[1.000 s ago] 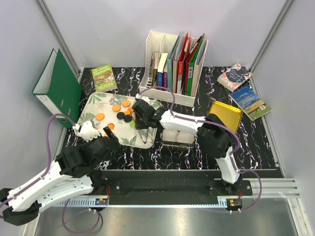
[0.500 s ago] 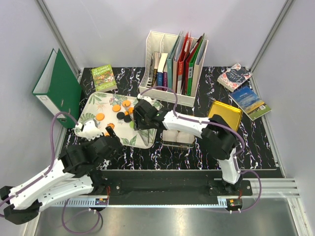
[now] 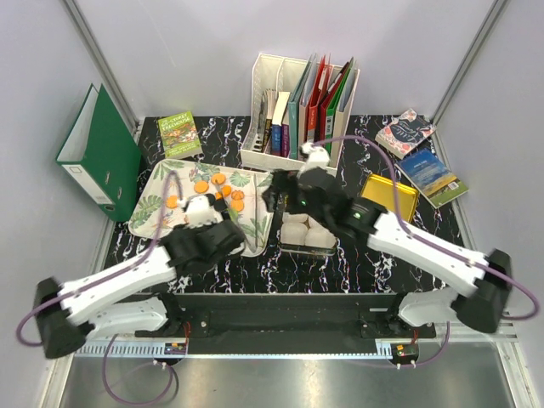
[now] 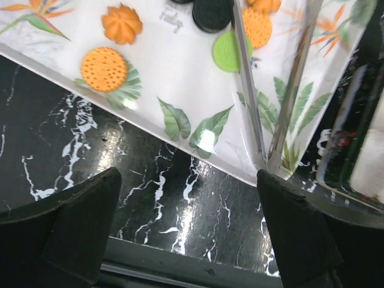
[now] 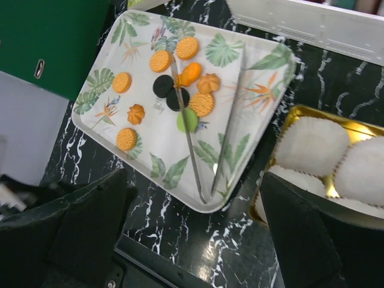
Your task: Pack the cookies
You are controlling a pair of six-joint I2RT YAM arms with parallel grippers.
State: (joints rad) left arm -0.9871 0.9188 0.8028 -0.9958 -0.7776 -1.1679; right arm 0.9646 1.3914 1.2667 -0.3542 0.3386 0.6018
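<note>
The cookies lie on a leaf-patterned tray: several orange ones, two black and one green. In the top view the cookies show at the far side of the tray. Metal tongs rest on the tray beside them. My left gripper hangs open over the tray's near edge, with only black table between its fingers. My right gripper is open and empty, high above the gap between the tray and a gold box of white round cakes.
The gold lid lies right of the box. A white file holder with books stands at the back. A green binder leans at the left and a green book lies behind the tray. Two books lie far right.
My right gripper has opened, left the tongs on the tray and drawn back to the right and upward. My left gripper has moved right along the tray's near edge.
</note>
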